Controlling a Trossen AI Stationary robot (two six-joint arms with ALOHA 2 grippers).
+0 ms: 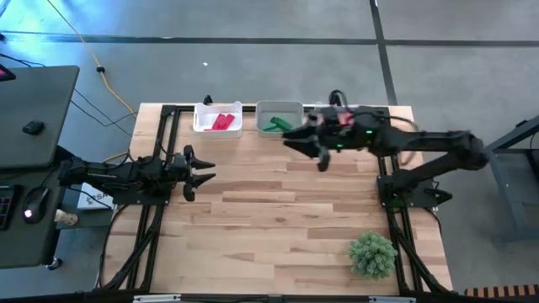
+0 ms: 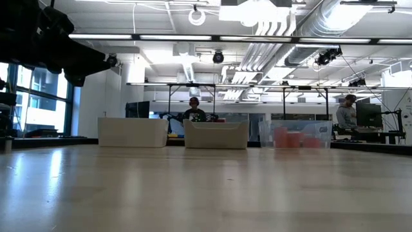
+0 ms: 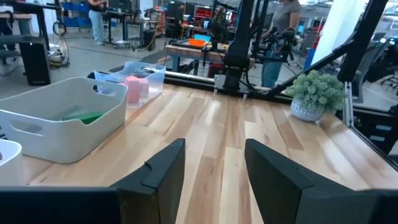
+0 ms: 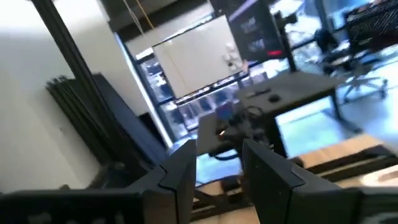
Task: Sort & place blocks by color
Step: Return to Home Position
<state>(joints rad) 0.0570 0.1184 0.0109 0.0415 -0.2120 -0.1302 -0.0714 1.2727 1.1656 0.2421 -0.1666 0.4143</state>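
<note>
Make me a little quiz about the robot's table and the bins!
1. True or false: the red blocks lie in the white bin.
2. What colour are the blocks in the grey bin? A green, B red, C orange.
3. On the left gripper, are the fingers open or shut?

Key: 1 true. 2 A. 3 open.
</note>
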